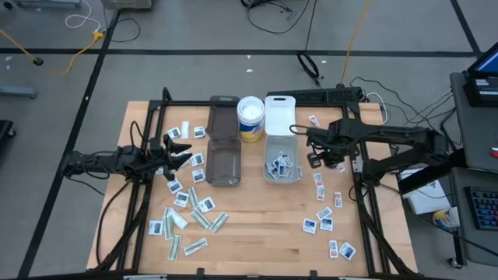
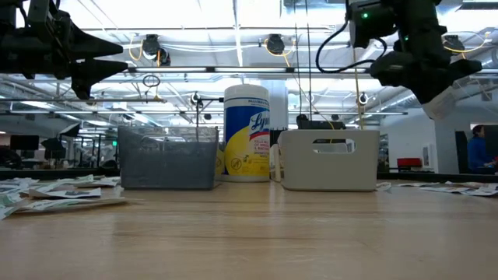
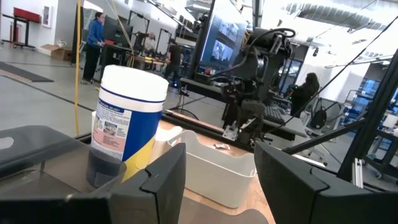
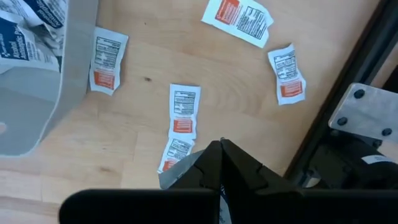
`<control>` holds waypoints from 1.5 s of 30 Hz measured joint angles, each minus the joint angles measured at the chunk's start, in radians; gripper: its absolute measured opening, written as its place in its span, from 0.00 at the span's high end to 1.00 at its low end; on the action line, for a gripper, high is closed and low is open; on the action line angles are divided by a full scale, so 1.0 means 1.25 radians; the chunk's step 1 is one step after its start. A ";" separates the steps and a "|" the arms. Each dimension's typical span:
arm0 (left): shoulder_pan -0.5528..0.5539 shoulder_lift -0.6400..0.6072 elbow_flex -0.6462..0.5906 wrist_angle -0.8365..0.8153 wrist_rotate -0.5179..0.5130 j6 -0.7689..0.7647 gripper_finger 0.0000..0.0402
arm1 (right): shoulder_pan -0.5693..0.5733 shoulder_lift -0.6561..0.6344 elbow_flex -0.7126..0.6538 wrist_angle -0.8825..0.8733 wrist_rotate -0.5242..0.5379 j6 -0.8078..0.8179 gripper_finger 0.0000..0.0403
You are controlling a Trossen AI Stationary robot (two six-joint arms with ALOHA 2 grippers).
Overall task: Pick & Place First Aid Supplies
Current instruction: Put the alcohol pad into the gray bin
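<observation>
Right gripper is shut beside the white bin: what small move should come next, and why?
Probably carry the right gripper sideways over the white bin and open it. Its closed fingers appear to pinch a small packet, and the bin already holds similar packets. The left gripper waits open near the smoky bin.

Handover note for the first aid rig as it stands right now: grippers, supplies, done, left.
Left gripper: jaws open, empty, raised by the smoky bin.
Right gripper: jaws shut on a small packet, raised just right of the white bin.
Supplies: several packets lie in the white bin; the smoky bin looks empty. Many square packets and green-white strips are scattered on the left of the table; orange-print packets and blue ones on the right.
Done: a few binned.
Left: most of both scatters.
</observation>
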 joint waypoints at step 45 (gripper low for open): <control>0.000 0.000 0.000 0.000 0.000 0.000 0.51 | 0.060 0.479 0.297 0.317 0.020 -0.070 1.00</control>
